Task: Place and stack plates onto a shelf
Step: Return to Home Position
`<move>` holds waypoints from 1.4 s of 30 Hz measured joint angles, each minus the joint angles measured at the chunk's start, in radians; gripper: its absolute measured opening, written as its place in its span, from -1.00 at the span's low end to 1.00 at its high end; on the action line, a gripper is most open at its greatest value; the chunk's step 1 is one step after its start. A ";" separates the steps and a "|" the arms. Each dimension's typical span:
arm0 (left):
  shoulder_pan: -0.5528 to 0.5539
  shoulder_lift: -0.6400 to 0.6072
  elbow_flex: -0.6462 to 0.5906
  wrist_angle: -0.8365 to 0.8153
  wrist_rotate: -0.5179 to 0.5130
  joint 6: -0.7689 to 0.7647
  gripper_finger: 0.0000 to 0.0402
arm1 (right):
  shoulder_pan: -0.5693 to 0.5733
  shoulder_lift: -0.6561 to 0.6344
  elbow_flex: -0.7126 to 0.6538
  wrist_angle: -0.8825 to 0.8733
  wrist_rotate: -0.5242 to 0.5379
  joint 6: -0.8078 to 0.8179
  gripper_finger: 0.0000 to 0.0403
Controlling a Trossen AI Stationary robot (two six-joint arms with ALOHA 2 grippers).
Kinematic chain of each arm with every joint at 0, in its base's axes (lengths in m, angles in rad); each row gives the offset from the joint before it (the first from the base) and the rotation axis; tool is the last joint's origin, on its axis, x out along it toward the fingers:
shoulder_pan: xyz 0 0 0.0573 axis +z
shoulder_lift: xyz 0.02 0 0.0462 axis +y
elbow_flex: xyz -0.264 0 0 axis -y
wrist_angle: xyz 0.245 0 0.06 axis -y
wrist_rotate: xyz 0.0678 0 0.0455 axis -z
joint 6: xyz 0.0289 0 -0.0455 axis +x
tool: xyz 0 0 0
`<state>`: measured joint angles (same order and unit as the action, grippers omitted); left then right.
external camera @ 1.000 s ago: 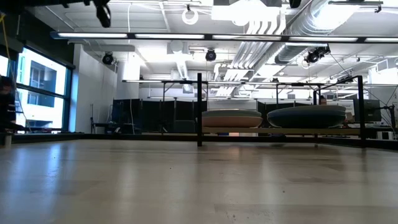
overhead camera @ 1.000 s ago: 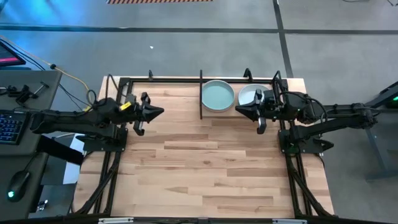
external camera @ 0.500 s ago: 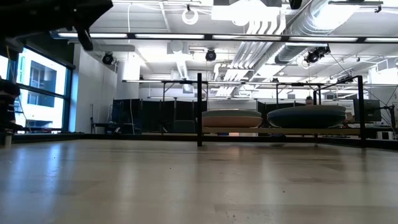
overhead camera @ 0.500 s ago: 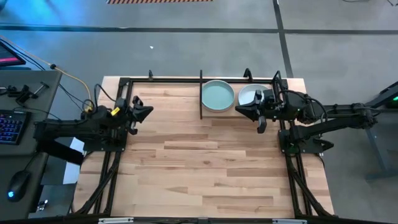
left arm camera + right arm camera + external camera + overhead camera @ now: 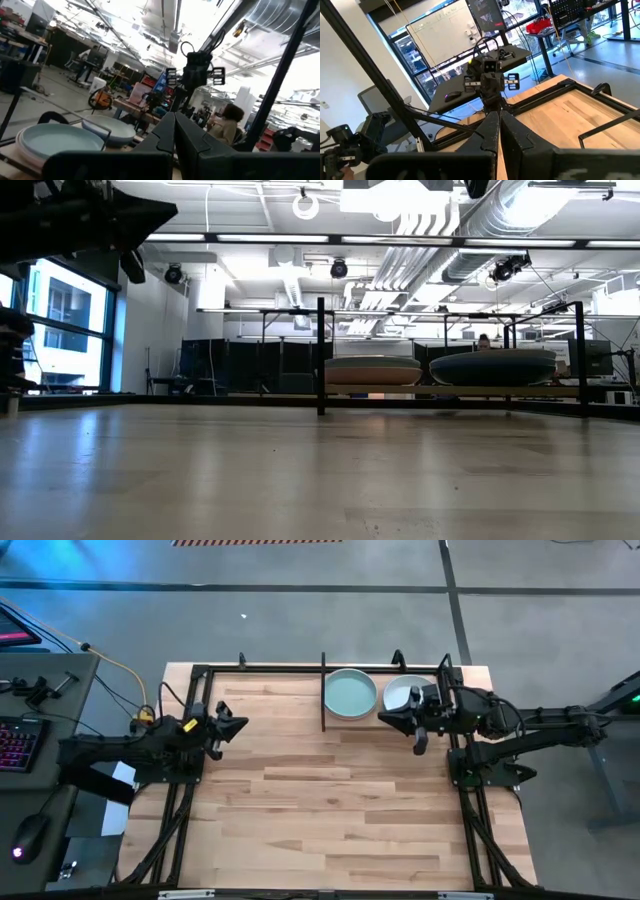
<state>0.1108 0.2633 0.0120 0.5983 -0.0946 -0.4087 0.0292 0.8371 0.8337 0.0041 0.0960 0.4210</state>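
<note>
L tool (image 5: 240,723) hovers over the left side of the counter (image 5: 330,800), well apart from the shelf (image 5: 323,710). Its fingers are pressed together w/ nothing btwn them, as the left wrist view shows. R tool (image 5: 384,718) hangs just in front of the shelf on the counter's right side, pointing toward the L tool. Its fingers are also closed tight on nothing, per the right wrist view. All plates in view sit inside the shelf at the counter's far edge, in 2 stacks side by side. The mint-topped stack (image 5: 350,695) stands just beside the shelf's left rod. The second stack (image 5: 402,692) is to its right, pale on top and partly hidden under the R arm from above. In the low view both stacks rest on the shelf floor, the left one (image 5: 373,370) pale and the right one (image 5: 492,366) dark along its rim.
</note>
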 joint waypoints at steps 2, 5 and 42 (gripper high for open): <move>0.000 -0.018 0.000 -0.002 0.012 -0.001 -1.00 | 0.000 0.000 0.000 -0.011 -0.001 -0.001 -1.00; -0.001 -0.041 0.002 -0.055 0.031 -0.052 -1.00 | 0.000 0.000 0.000 -0.030 -0.001 -0.001 -1.00; -0.163 -0.249 0.001 -0.577 0.012 0.053 -1.00 | 0.000 -0.010 0.000 -0.048 -0.050 0.076 -1.00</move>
<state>-0.0521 0.0142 0.0128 0.0211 -0.0822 -0.3561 0.0292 0.8276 0.8337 -0.0436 0.0456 0.4973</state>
